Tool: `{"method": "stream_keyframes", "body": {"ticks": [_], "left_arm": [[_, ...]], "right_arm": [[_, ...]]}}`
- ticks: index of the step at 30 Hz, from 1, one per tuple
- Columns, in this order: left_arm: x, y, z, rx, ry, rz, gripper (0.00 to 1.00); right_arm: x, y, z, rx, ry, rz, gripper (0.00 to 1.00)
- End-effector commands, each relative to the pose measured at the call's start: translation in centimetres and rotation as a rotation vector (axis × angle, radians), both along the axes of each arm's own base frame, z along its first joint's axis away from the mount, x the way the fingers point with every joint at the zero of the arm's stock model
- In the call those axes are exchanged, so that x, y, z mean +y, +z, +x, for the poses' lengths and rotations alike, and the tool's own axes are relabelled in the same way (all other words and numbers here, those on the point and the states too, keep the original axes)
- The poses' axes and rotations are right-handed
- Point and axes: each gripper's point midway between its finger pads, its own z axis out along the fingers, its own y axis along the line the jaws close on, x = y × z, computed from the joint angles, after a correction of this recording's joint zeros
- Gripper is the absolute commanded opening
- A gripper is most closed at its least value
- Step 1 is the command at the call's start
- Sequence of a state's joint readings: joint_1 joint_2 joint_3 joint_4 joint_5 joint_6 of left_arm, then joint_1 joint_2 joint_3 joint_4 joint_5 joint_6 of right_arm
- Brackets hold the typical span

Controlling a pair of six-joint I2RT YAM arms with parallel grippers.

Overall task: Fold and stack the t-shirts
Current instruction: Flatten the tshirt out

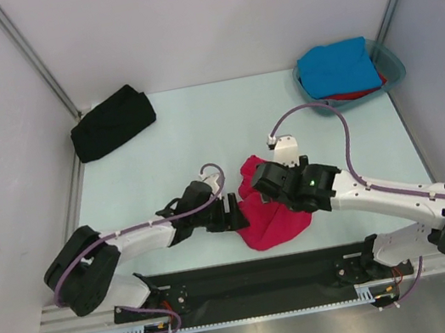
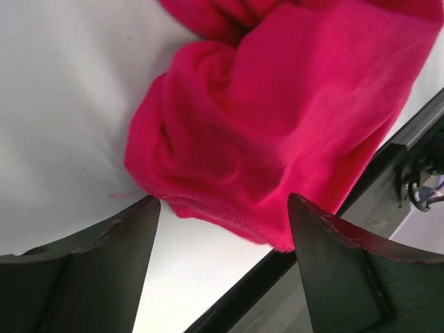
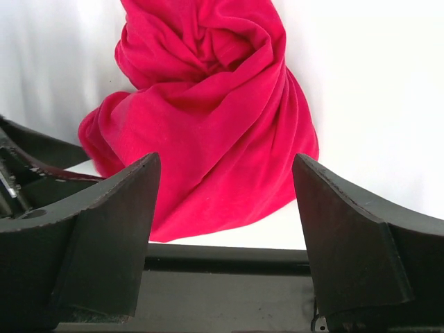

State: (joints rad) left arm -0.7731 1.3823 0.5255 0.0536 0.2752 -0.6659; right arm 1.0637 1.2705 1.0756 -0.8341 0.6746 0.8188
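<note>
- Two end effectors crowd round one crumpled pink shirt [image 1: 270,218] at the near edge of the tabletop [image 1: 198,127].
- Left end effector [image 1: 234,209]: jaws wide apart, nothing pinched. The shirt's stitched hem lies just past its fingertips, about level with the gap between them. The rest of the cloth bunches up beyond that.
- Right end effector [image 1: 255,180]: also spread open and gripping nothing. In its wrist view the shirt is a twisted lump straight ahead of the gap, not between the fingers.
- From above, the left one is at the shirt's left side and the right one is over its far end, so the shirt is pretty much sandwiched between them.
- Black shirt [image 1: 112,124]: folded, well away, beyond and left of the left end effector.
- Blue shirt [image 1: 343,66] lies on top of a red shirt [image 1: 355,95] in a teal tub [image 1: 395,67], well beyond and right of the right end effector.
</note>
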Motion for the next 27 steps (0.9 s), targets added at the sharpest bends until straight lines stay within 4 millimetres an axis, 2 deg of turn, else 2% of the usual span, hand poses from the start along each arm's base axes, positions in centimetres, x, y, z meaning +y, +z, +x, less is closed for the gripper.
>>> {"method": "stream_keyframes", "body": {"ticks": [1, 3, 6, 7, 9, 10, 11, 12, 13, 14, 15, 16, 17, 18, 20, 21, 22, 23, 24, 25, 26, 27], "left_arm": [[-1.3, -0.9, -0.3, 0.023, -0.020, -0.013, 0.78], [-1.6, -1.2, -0.4, 0.025, -0.023, -0.011, 0.73], [-1.7, -1.8, -0.2, 0.028, -0.021, 0.011, 0.52], [-1.6, -1.8, -0.2, 0.030, -0.021, 0.018, 0.28], [-1.9, -0.8, 0.1, 0.004, -0.020, 0.012, 0.00], [-1.4, -0.7, 0.3, -0.013, -0.020, 0.043, 0.00], [-1.5, 0.7, 0.7, -0.049, -0.022, 0.039, 0.00], [-1.9, 2.9, 2.0, -0.114, -0.034, 0.046, 0.00], [-0.6, 3.6, 2.3, -0.131, -0.018, 0.121, 0.00], [-0.3, 5.6, 3.1, -0.184, -0.007, 0.136, 0.00], [-0.7, 11.6, 4.9, -0.317, 0.016, 0.084, 0.00], [0.9, 13.5, 5.7, -0.366, 0.067, 0.140, 0.00], [1.6, 16.3, 6.4, -0.424, 0.096, 0.130, 0.00], [2.1, 22.6, 7.2, -0.535, 0.131, 0.062, 0.00], [4.8, 26.7, 7.8, -0.586, 0.184, 0.090, 0.00], [6.0, 31.3, 8.1, -0.673, 0.220, 0.065, 0.00], [7.6, 32.6, 7.6, -0.686, 0.243, 0.096, 0.00], [9.6, 34.4, 7.9, -0.727, 0.314, 0.126, 0.00], [11.0, 37.7, 7.5, -0.790, 0.352, 0.107, 0.00], [12.6, 39.0, 6.7, -0.814, 0.381, 0.121, 0.00], [14.9, 40.2, 6.8, -0.838, 0.465, 0.160, 0.00], [16.5, 42.9, 6.0, -0.886, 0.515, 0.144, 0.00]], "right_arm": [[-0.3, 1.8, 0.6, -0.052, -0.037, 0.031, 0.82], [-0.4, 1.8, 0.6, -0.051, -0.035, 0.026, 0.81], [-0.5, 1.7, 0.6, -0.049, -0.039, 0.029, 0.82], [-0.5, 1.6, 0.6, -0.050, -0.039, 0.026, 0.82], [-0.7, 1.7, 0.7, -0.055, -0.046, 0.027, 0.82], [-0.7, 1.8, 0.7, -0.058, -0.047, 0.026, 0.82], [-0.9, 2.0, 0.7, -0.065, -0.051, 0.025, 0.81], [-1.0, 2.1, 0.7, -0.071, -0.055, 0.025, 0.81], [-1.3, 2.2, 0.7, -0.076, -0.060, 0.019, 0.82], [-1.6, 2.6, 0.9, -0.090, -0.070, 0.018, 0.81], [-1.7, 2.8, 0.8, -0.096, -0.072, 0.018, 0.82], [-2.1, 2.8, 0.8, -0.099, -0.076, 0.012, 0.81], [-2.3, 3.1, 0.9, -0.111, -0.083, 0.014, 0.82], [-2.6, 3.3, 0.9, -0.119, -0.089, 0.019, 0.82], [-2.9, 3.5, 0.9, -0.128, -0.092, 0.021, 0.82], [-3.0, 3.6, 0.8, -0.132, -0.093, 0.026, 0.82], [-3.2, 3.6, 0.8, -0.134, -0.096, 0.028, 0.82], [-3.1, 3.7, 0.8, -0.135, -0.093, 0.035, 0.82], [-3.2, 3.7, 0.8, -0.138, -0.090, 0.036, 0.82], [-3.1, 3.7, 0.8, -0.140, -0.086, 0.040, 0.82], [-3.0, 3.7, 0.8, -0.138, -0.081, 0.041, 0.82], [-3.0, 3.8, 0.8, -0.140, -0.083, 0.048, 0.82]]}}
